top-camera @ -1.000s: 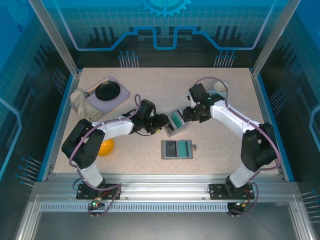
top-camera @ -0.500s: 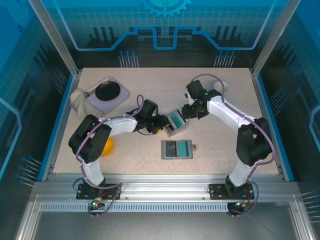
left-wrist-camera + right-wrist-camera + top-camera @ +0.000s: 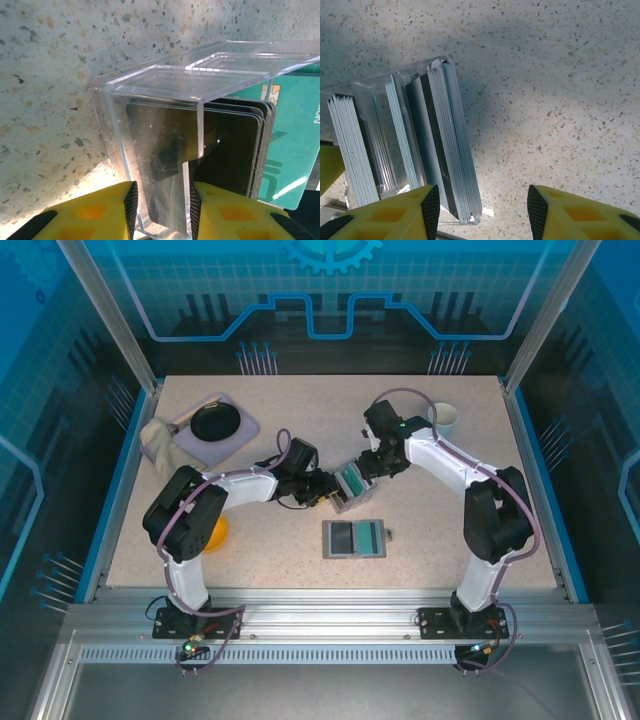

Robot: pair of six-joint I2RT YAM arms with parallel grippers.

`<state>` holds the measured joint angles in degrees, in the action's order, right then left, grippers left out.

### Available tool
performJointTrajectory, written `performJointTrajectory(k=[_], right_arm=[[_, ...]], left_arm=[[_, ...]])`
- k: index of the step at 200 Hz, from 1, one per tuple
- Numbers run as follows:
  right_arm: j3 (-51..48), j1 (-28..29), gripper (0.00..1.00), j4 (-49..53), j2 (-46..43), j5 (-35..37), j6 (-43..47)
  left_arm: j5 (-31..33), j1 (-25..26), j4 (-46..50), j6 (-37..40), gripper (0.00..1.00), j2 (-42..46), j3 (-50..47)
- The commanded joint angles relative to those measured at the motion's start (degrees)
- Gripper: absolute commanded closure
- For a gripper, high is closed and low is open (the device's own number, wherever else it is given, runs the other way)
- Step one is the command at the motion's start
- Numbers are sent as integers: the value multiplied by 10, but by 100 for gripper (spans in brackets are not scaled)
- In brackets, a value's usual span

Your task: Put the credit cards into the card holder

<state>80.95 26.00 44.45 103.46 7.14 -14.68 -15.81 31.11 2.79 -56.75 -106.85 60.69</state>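
Observation:
The credit cards (image 3: 352, 480) stand on edge in a clear slotted box (image 3: 343, 498) at mid-table. In the right wrist view the cards (image 3: 445, 150) are pale stacks in the box (image 3: 375, 100). The left wrist view has dark cards and a teal one (image 3: 290, 145). My left gripper (image 3: 330, 492) (image 3: 162, 210) is closing on the box's (image 3: 150, 100) near end, a pad against each clear wall. My right gripper (image 3: 368, 472) (image 3: 483, 212) is open, with the outer stack's edge and bare table between its fingers. The grey card holder (image 3: 354, 538) lies open and flat nearer the arms, untouched.
A pale blue mug (image 3: 443, 418) stands at the back right. At the back left are a lilac tray (image 3: 243, 430) with a black pan (image 3: 213, 421) and a beige cloth (image 3: 163, 445). A yellow ball (image 3: 212, 533) sits under the left arm.
My left jaws have narrowed onto the box's end. The right arm has shifted a little left and back, its jaws unchanged. The box and the card holder stay in place.

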Motion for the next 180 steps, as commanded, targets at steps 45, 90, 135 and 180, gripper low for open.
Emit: performJointTrajectory(k=[45, 90, 135, 180], right_arm=[[43, 14, 47, 25, 55, 26, 24], [59, 20, 46, 30, 86, 30, 38], [70, 24, 46, 39, 87, 79, 49], [66, 27, 48, 38, 53, 80, 58]], left_arm=[[21, -6, 71, 39, 67, -18, 11], [20, -5, 74, 45, 68, -22, 13], [21, -7, 78, 50, 70, -20, 13], [21, -6, 80, 52, 71, -19, 15]])
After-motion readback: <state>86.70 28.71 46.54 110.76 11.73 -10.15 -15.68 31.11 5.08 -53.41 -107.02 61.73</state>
